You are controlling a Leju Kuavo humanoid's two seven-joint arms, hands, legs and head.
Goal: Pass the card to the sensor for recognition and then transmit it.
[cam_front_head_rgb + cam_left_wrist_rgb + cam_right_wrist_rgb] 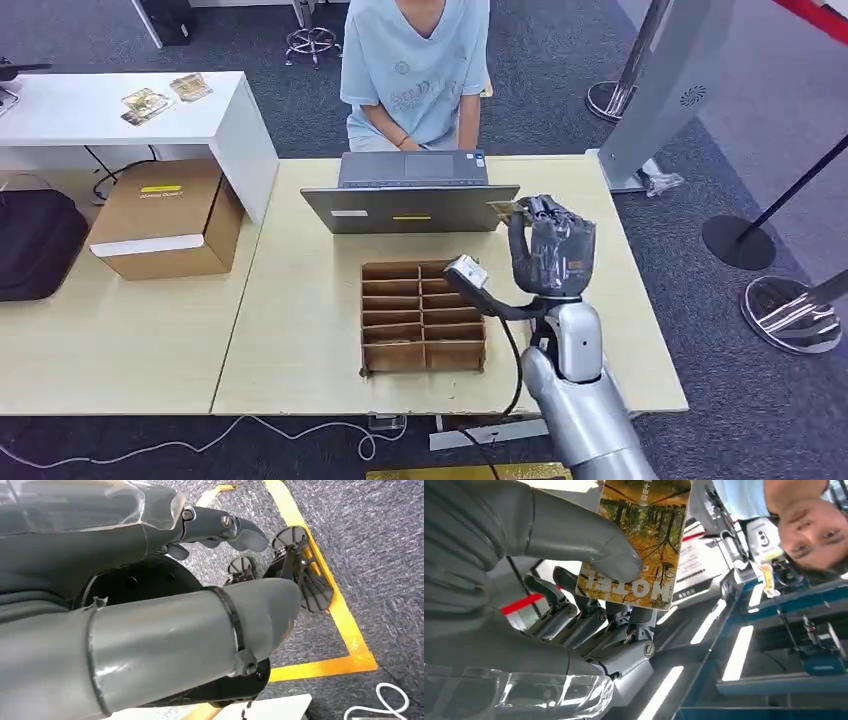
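Observation:
My right hand (550, 245) is raised over the table's far right part. It pinches a card (503, 209) by one end, close to the right edge of the grey laptop (410, 208). In the right wrist view the card (644, 540) carries an autumn-forest picture, and the thumb (589, 545) presses it against the dark fingers (589, 615). My left hand (150, 555) hangs over the carpet with its fingers (220, 525) apart and nothing in them.
A person in a light blue shirt (415, 60) sits behind the laptop. A cardboard divider box (423, 315) lies on the table (300, 300) to the left of my right hand. A closed carton (165, 218) and a white desk (110, 110) stand at the left, stanchion bases (740, 240) at the right.

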